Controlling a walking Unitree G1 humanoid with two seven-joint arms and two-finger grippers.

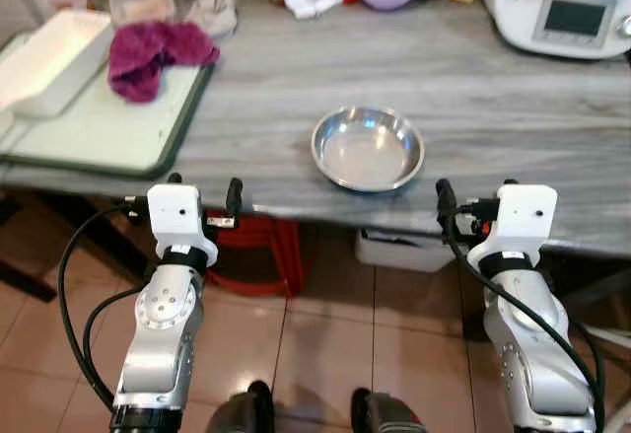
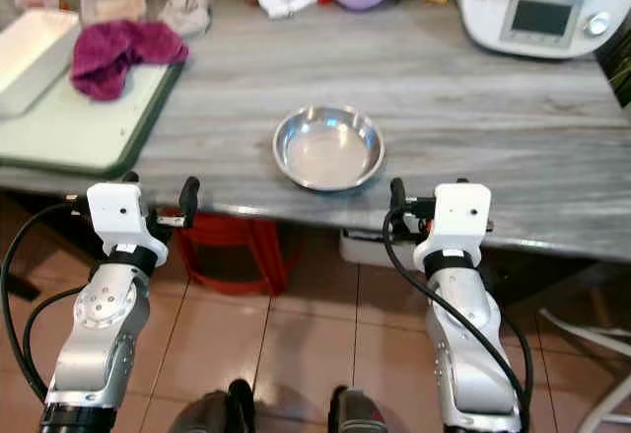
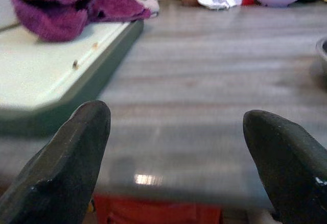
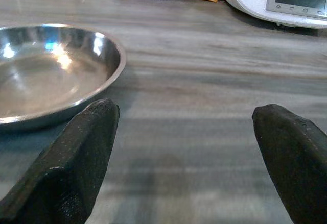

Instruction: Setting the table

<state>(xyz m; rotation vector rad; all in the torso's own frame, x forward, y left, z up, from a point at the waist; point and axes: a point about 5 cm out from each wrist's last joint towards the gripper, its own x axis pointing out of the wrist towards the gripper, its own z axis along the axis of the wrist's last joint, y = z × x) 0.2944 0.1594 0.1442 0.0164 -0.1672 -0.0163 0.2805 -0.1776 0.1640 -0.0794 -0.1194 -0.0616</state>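
Left eye view, round shiny steel bowl, grey streaked tabletop

purple cloth on green tray; white appliance far right; red stool under table.

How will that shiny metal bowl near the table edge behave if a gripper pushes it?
The metal bowl looks thin and shallow, so probably light. Its polished surface on the smooth table suggests it would slide rather than tip. The sloped, glossy rim may slip between fingers.
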